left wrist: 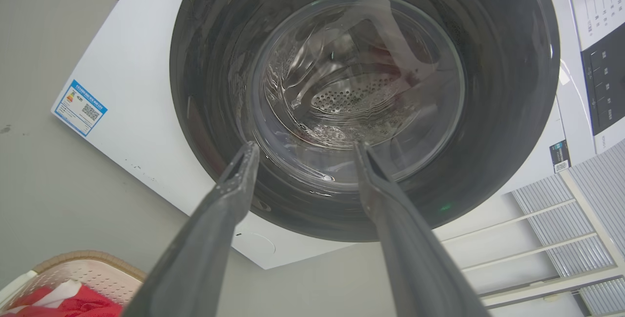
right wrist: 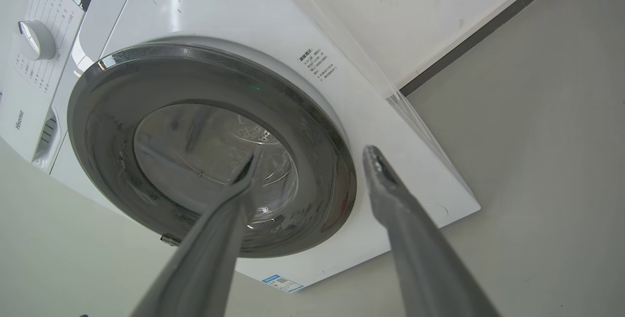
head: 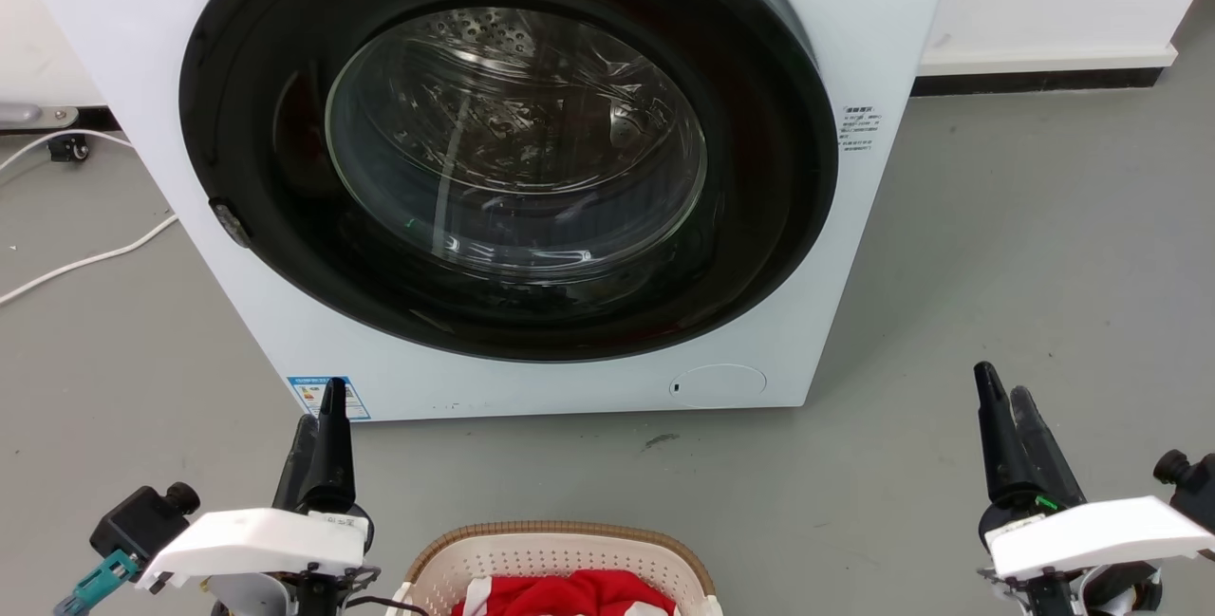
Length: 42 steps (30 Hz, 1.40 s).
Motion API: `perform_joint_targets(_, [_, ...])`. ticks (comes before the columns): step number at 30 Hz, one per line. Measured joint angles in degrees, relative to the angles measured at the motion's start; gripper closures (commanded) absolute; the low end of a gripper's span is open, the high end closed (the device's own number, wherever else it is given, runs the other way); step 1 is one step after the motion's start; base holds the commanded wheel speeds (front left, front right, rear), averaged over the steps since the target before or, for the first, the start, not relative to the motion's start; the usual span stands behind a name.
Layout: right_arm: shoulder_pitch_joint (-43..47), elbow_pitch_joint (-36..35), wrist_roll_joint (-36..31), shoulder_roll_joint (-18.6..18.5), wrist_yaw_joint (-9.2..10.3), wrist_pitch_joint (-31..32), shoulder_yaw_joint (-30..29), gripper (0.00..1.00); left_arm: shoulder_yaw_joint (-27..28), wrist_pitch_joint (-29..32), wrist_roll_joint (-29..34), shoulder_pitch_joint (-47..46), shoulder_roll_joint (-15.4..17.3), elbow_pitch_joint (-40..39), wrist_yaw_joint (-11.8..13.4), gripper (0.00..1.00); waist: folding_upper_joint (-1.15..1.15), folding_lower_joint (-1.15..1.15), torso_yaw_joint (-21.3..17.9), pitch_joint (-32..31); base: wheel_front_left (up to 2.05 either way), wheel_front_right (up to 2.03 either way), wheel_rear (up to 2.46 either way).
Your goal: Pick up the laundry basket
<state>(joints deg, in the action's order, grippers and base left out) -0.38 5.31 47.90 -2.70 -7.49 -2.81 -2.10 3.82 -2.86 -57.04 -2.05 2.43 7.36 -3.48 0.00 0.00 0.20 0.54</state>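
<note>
Down at the left, the left gripper (head: 323,407) holds its long dark fingers apart, aimed at the white front-loading washing machine (head: 883,18). Just beside it, at the bottom centre, the cream-white perforated plastic laundry basket (head: 560,554) with brown woven-look rim sits on the grey floor (head: 1044,217), holding red cloth (head: 570,592), apparently lengthwise across the robot. Well apart at the right, the right gripper (head: 1001,383) is likewise spread, making the left arm the nearer.

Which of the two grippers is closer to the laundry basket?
The left gripper: it hangs just beside the laundry basket, while the right gripper stands well off to its other side.
</note>
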Motion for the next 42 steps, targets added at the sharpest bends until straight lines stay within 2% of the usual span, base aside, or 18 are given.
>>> perform_joint_targets(18, [1.6, -3.5, -14.8, 0.0, 0.00, -3.3, 1.6, 0.00, -1.4, -3.4, 13.8, 1.2, 0.1, -2.8, -0.1, 0.00, 0.00, 0.00, 0.1, 0.1, 0.00, 0.00, 0.00])
perform_joint_targets(42, [3.1, -5.4, -31.0, 0.0, 0.00, -6.9, 2.5, 0.00, -1.8, -7.0, 28.2, 2.3, 0.2, -3.3, -0.3, 0.00, 0.00, 0.00, 0.2, 0.5, 0.00, 0.00, 0.00])
